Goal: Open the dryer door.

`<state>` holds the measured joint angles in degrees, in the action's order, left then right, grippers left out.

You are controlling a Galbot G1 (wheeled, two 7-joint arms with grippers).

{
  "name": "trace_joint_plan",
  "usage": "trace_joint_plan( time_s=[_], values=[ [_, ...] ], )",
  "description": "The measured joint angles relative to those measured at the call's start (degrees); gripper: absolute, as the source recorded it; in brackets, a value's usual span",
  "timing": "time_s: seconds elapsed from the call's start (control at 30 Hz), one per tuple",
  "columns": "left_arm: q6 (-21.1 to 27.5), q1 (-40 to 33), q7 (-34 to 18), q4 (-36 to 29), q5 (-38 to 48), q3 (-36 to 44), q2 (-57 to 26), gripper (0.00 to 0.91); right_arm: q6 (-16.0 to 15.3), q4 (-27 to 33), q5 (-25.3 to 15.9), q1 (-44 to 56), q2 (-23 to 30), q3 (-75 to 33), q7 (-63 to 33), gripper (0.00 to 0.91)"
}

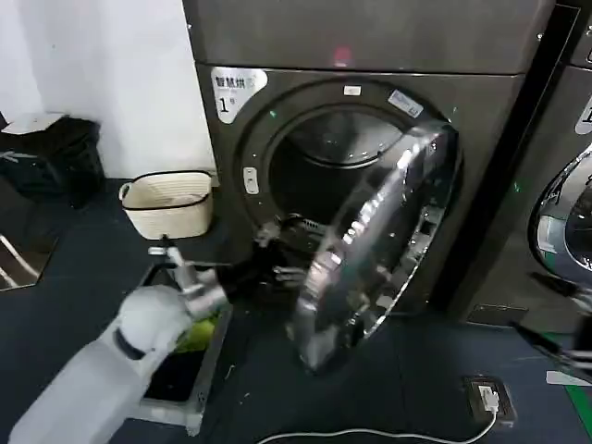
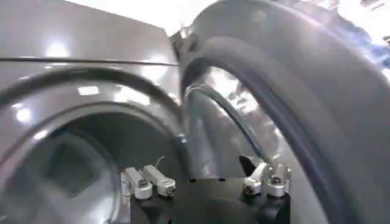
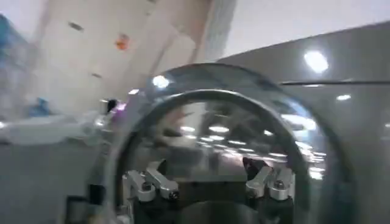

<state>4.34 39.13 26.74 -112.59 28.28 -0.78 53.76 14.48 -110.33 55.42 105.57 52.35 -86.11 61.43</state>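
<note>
The dryer (image 1: 277, 111), dark grey with a "1" sticker, has its dryer door (image 1: 370, 250) swung about halfway out on its right-hand hinge, so the drum opening (image 1: 319, 162) shows. My left gripper (image 1: 273, 264) reaches in low between the opening and the door's inner side. In the left wrist view that gripper (image 2: 207, 179) is open and holds nothing, with the door's dark inner rim (image 2: 317, 109) close on one side and the drum (image 2: 91, 158) on the other. My right gripper (image 3: 207, 176) is open and empty, facing a chrome-ringed round door (image 3: 219, 122); I cannot tell which machine's.
A like grey machine (image 1: 564, 185) with its own chrome door stands at the right. A cream basket (image 1: 169, 202) sits on the floor left of the dryer. A floor tray (image 1: 199, 370) lies under my left arm. A power strip (image 1: 488, 398) and white cable lie in front.
</note>
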Motion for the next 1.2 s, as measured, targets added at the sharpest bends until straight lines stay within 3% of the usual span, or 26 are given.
trace_joint_plan(
  time_s=[0.23, 0.4, 0.53, 0.63, 0.83, 1.07, 1.2],
  values=[
    [-1.26, -3.98, -0.18, 2.73, -0.5, 7.34, 3.58, 0.907, 6.48, 1.11, -9.26, 7.71, 11.14, -10.92, -11.19, 0.907],
    [-1.49, -7.78, -1.0, 6.34, -1.72, 12.4, 7.4, 0.907, 6.19, 2.39, -17.05, 9.74, 19.72, -17.69, -23.57, 0.907],
    [-1.68, -10.42, -1.96, 9.34, -2.85, 16.24, 10.95, 0.907, 3.33, 3.06, -22.84, 8.99, 25.78, -21.63, -35.08, 0.907],
    [-1.7, -11.8, -2.79, 11.34, -4.43, 18.56, 13.65, 0.907, -0.9, 3.65, -26.84, 7.75, 29.68, -24.41, -43.79, 0.907],
    [-1.29, -13.6, -4.25, 15.56, -6.17, 21.93, 19.55, 0.907, -9.78, 3.6, -28.43, 6.61, 35.01, -30.55, -57.97, 0.907],
    [-1.89, -14.09, -4.41, 21.48, -7.61, 24.45, 26.75, 0.907, -16.8, 3.98, -36.06, 5.12, 39.13, -36.34, -72.95, 0.907],
    [-2.25, -14.79, -4.38, 24.72, -7.94, 25.36, 30.28, 0.907, -17.94, 4.99, -38.49, 4.5, 39.85, -38.38, -78.16, 0.907]
  ],
)
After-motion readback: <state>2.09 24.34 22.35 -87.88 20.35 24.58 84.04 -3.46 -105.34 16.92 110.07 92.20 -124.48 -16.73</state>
